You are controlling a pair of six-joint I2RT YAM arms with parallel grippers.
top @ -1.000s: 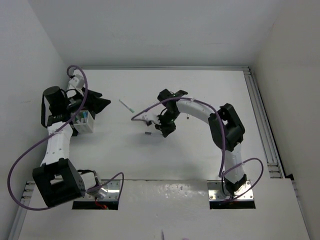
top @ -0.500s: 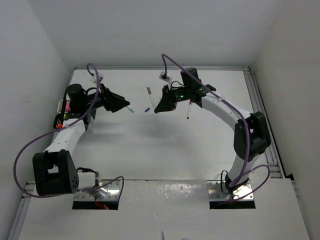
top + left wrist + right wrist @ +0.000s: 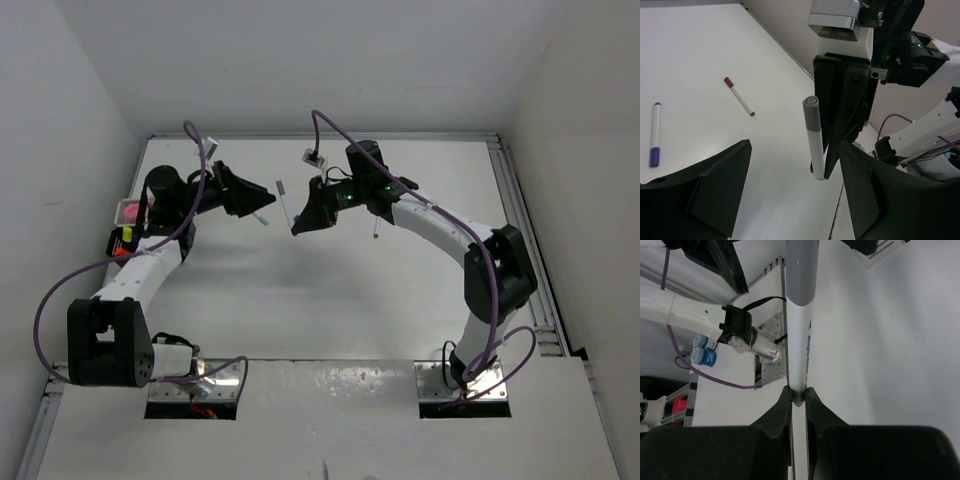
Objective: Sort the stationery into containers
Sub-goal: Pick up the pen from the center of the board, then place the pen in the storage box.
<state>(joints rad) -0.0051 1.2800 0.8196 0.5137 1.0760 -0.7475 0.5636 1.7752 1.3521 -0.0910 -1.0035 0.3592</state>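
Both arms are reaching out over the white table (image 3: 300, 300) and meeting near its far middle, gripper tips pointing at each other.

The right arm is stretching forward and bending across to the left. The right gripper (image 3: 303, 218) is squeezing its two fingers (image 3: 784, 412) tight around the bottom end of a white pen with a grey cap (image 3: 800, 330). It is holding the pen close to upright, cap end up, above the table.

The left arm is rising from its base along the table's left side and bending in toward the middle. The left gripper (image 3: 250, 198) is spreading its fingers (image 3: 720, 192) wide and gripping nothing. In the left wrist view the held pen is hanging in the gap between those fingers, touching neither.

A blue-capped pen (image 3: 654, 135) and a red-capped pen (image 3: 739, 96) are lying loose on the table, apart from each other.
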